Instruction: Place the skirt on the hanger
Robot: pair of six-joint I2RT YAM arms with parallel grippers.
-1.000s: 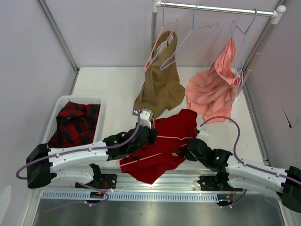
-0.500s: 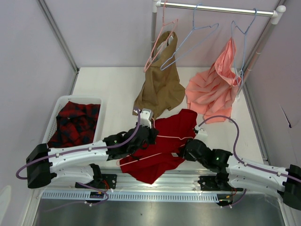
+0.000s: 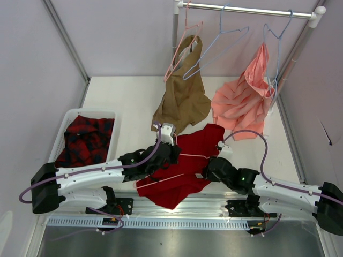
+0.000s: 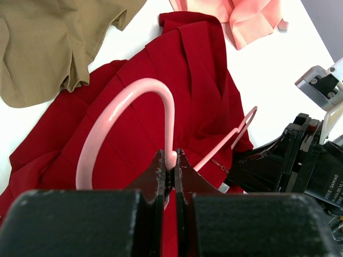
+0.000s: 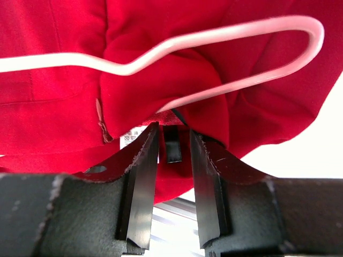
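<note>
The deep-red skirt (image 3: pixel 187 163) lies crumpled on the table in front of both arms. A thin pale-pink hanger (image 3: pixel 194 156) is held up over it. My left gripper (image 4: pixel 170 159) is shut on the base of the hanger's curved hook (image 4: pixel 120 104), holding it over the skirt (image 4: pixel 182 75). In the right wrist view one corner of the hanger (image 5: pixel 225 33) loops round a bunched fold of the skirt (image 5: pixel 155 85). My right gripper (image 5: pixel 172 134) is open at the skirt's near edge, jaws apart on either side of a small black loop (image 5: pixel 171 144) at the waistband.
A tan garment (image 3: pixel 183 99) and a salmon-pink garment (image 3: pixel 244 101) hang from the rail (image 3: pixel 246 9) at the back, beside light-blue hangers (image 3: pixel 217 43). A white basket (image 3: pixel 64 120) at the left holds a red-and-black plaid garment (image 3: pixel 86 142).
My right arm has edged left and slightly forward onto the skirt's edge. The left arm and the hanger stay where they were.
</note>
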